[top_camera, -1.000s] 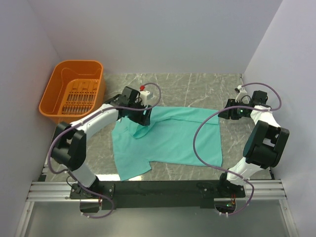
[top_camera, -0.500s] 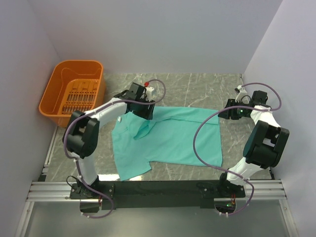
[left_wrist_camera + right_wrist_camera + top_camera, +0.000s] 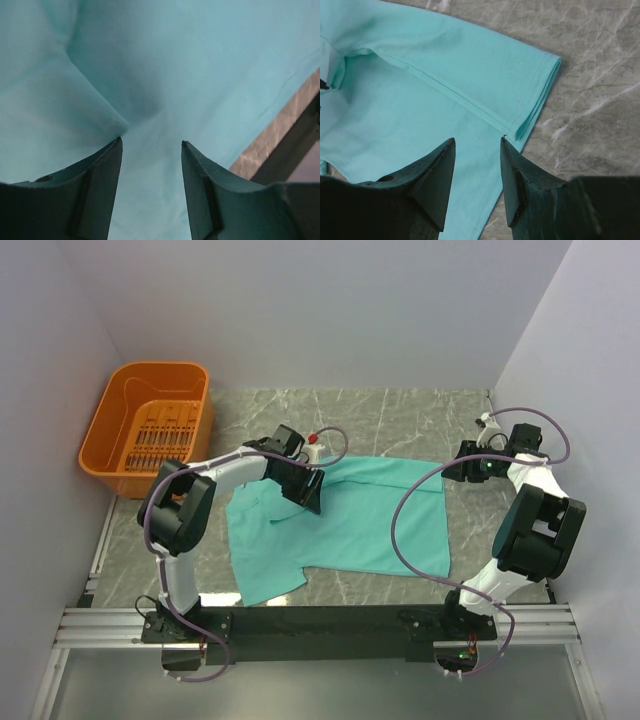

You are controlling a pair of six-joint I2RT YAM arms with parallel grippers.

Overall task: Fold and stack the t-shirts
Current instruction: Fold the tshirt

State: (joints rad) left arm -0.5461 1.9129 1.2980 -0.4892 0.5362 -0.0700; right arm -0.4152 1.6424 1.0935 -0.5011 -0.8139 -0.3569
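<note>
Teal shirt (image 3: 365,525) lies mid-frame. I see left claw (image 3: 151,143) parted over its upper left, right claw (image 3: 477,140) parted over its right edge.

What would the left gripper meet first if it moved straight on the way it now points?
The t-shirt: its cloth fills the view just beyond the open left gripper, probably very near, though depth is unclear.

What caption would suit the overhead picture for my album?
Left claw over a teal t-shirt on the table, orange basket nearby.
</note>
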